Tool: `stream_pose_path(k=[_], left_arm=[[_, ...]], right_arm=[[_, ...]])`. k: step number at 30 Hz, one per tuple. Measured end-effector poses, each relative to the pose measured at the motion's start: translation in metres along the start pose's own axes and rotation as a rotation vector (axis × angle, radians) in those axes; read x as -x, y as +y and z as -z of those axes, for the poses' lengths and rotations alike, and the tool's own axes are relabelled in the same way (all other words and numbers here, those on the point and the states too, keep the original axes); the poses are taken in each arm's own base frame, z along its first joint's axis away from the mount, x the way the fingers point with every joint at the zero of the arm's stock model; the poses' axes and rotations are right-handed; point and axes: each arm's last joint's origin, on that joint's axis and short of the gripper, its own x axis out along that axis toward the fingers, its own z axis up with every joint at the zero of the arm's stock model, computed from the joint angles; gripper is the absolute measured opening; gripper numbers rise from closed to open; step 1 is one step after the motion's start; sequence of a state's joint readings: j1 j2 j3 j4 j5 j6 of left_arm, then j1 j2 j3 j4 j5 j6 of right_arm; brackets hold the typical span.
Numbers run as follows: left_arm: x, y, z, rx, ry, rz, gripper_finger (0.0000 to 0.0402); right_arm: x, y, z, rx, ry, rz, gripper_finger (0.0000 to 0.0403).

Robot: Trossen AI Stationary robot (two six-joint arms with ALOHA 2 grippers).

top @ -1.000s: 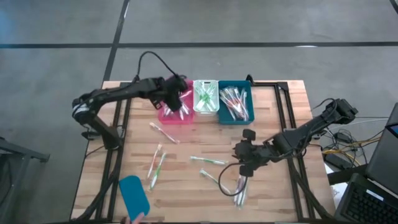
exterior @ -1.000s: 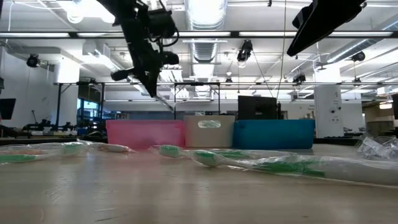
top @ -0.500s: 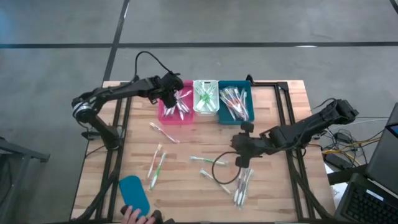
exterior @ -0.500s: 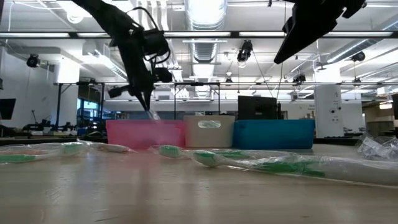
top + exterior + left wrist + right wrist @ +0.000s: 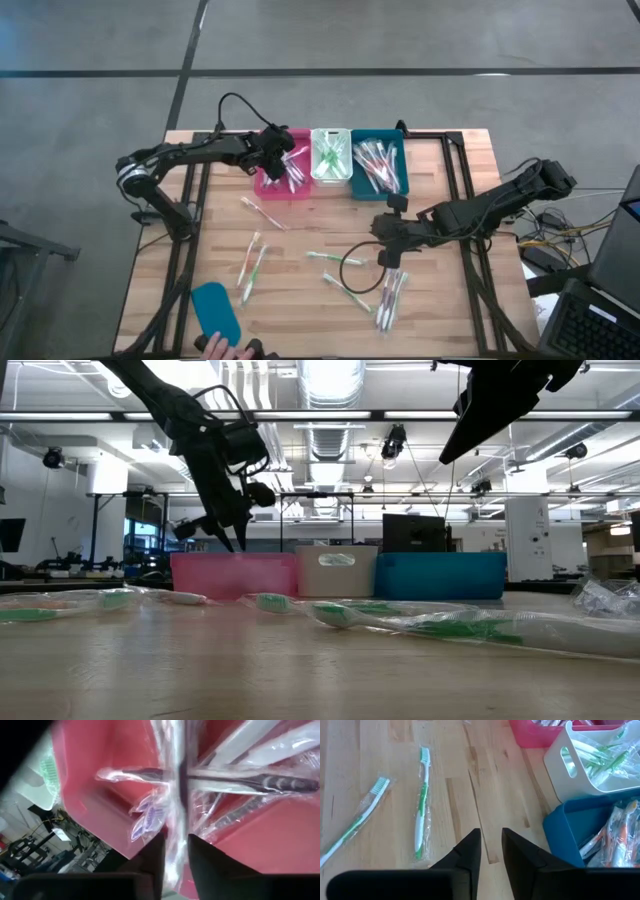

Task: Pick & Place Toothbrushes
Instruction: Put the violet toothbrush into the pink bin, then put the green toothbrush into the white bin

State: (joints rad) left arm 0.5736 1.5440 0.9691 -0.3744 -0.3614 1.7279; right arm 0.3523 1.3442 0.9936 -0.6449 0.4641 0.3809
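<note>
The left end effector (image 5: 277,152) hangs over the pink bin (image 5: 268,183), fingers slightly parted around a wrapped purple toothbrush (image 5: 175,795). The right end effector (image 5: 387,258), empty and narrowly open, hovers above the table (image 5: 450,310) near scattered toothbrushes (image 5: 340,258).

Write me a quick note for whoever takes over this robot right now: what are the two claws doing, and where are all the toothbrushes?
Left gripper: over the pink bin, fingers slightly apart around a wrapped toothbrush lying on the pile.
Right gripper: above the table middle, fingers narrowly apart, holding nothing.
Done: brushes lie in the pink, white and teal bin.
Left: roughly ten loose toothbrushes on the table.
Note: a person's hand is at the teal lid, near edge.
</note>
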Motion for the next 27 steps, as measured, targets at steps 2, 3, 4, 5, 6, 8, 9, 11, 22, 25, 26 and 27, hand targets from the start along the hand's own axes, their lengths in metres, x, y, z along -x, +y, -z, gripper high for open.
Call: stream_pose_path(k=[2,3,4,5,6,8,9,11,22,25,26,27], left_arm=[[0.001,0.001,-0.001,0.004,0.007,-0.014,0.0106],[0.002,0.0,-0.002,0.0,0.016,-0.015,0.0115],[0.004,0.001,-0.003,0.0,0.031,-0.018,0.0123],[0.007,0.002,-0.005,0.008,0.047,-0.027,0.013],[0.011,0.004,-0.008,0.024,0.059,-0.037,0.0135],[0.021,0.008,-0.013,0.081,0.066,-0.071,0.014],[0.027,0.011,-0.017,0.109,0.053,-0.09,0.014],[0.042,0.013,-0.028,0.155,0.017,-0.127,0.014],[0.135,0.009,-0.076,0.758,-0.357,-0.304,0.012],[0.153,0.006,-0.076,1.029,-0.487,-0.275,0.0117],[0.157,0.005,-0.075,1.096,-0.528,-0.26,0.0117],[0.16,0.003,-0.074,1.16,-0.568,-0.24,0.0117]], right_arm=[[0.0,0.0,0.0,0.0,0.0,0.0,0.0081],[0.0,0.0,0.0,0.0,0.0,0.0,0.0085],[0.0,0.0,0.0,0.0,0.001,0.0,0.0089],[0.0,0.0,0.0,-0.002,0.0,0.0,0.0093],[0.0,0.0,0.0,-0.003,0.0,0.0,0.0097],[0.0,0.0,0.0,-0.003,0.0,0.0,0.0105],[0.0,0.0,0.0,-0.003,0.0,-0.001,0.0108],[0.0,0.0,0.0,-0.005,0.0,-0.001,0.0115],[-0.01,0.009,-0.001,-0.012,0.035,-0.104,0.0124],[-0.022,0.015,0.002,0.004,0.065,-0.092,0.0117],[-0.027,0.017,0.003,0.01,0.079,-0.087,0.0116],[-0.032,0.02,0.004,0.014,0.092,-0.083,0.0114]])
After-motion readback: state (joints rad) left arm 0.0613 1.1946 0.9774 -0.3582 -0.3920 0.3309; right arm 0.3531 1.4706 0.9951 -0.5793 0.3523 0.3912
